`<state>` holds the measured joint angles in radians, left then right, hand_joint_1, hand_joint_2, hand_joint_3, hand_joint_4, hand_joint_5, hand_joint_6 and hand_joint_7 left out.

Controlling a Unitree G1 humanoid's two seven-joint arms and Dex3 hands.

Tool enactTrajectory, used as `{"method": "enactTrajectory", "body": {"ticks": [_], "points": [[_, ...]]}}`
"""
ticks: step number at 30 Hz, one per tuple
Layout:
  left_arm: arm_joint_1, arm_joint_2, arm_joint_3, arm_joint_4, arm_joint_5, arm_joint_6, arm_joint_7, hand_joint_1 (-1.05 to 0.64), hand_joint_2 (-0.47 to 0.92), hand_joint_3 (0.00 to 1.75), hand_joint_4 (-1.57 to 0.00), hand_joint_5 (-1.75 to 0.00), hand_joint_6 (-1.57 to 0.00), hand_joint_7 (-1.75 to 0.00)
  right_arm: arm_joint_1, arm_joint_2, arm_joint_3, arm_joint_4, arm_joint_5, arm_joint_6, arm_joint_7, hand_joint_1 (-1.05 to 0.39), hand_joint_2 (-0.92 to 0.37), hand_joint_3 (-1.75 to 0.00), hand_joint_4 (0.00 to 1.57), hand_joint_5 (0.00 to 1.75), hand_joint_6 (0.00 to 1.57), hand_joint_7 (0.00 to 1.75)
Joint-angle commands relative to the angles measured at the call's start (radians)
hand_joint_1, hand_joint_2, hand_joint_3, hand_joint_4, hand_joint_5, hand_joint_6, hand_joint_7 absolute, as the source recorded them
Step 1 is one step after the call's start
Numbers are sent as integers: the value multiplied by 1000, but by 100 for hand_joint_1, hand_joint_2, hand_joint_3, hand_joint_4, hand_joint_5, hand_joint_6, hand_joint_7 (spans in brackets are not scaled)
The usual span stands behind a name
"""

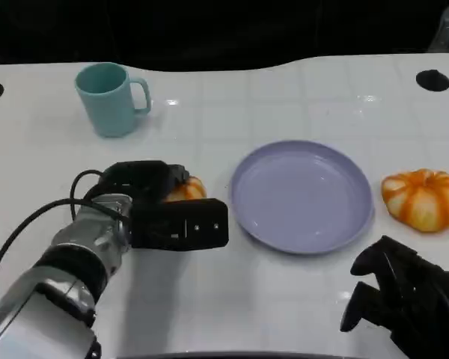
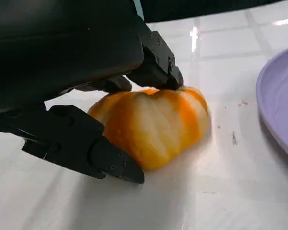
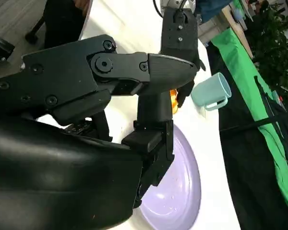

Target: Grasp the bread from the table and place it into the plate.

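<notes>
Altogether two breads (image 1: 423, 199), one plate (image 1: 301, 196), one cup (image 1: 109, 98)

The left robot hand (image 1: 161, 206) hides most of the bread (image 1: 187, 189) in the head view.

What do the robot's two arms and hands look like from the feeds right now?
The left forearm is silver metal with black ribbed rings, and a black cable loops along it. The left hand is matte black, boxy, with screw heads in its finger segments. The right hand is likewise black, with a glossy rounded shell.
</notes>
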<state>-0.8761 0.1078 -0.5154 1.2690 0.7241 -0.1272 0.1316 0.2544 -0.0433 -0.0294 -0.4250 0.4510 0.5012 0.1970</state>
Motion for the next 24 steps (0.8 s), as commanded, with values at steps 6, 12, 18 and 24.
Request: {"method": "enactTrajectory", "body": {"ticks": [6,12,18,24], "points": [[29,26,-45,18,34,-72,263,-21,91,24,-83,-174,-73,-119,3,-12,-18,-7,7,-2,-2,-43,-92,-46,64,175,49,159],[0,24,-38,7,23,-69,301,-20,92,30,-83,-175,-68,-123,-3,-10,-19,-4,7,5,-8,-43,-92,-44,64,175,50,159],[-43,-18,54,-24,-74,-11,257,-19,90,32,-85,-175,-53,-172,-9,-6,-17,-2,5,11,-18,-42,-92,-44,65,175,51,158],[-80,-44,92,-73,-125,18,209,-21,89,40,-86,-175,-62,-144,-10,-2,-16,0,12,14,-21,-41,-92,-44,66,175,51,159]]}}
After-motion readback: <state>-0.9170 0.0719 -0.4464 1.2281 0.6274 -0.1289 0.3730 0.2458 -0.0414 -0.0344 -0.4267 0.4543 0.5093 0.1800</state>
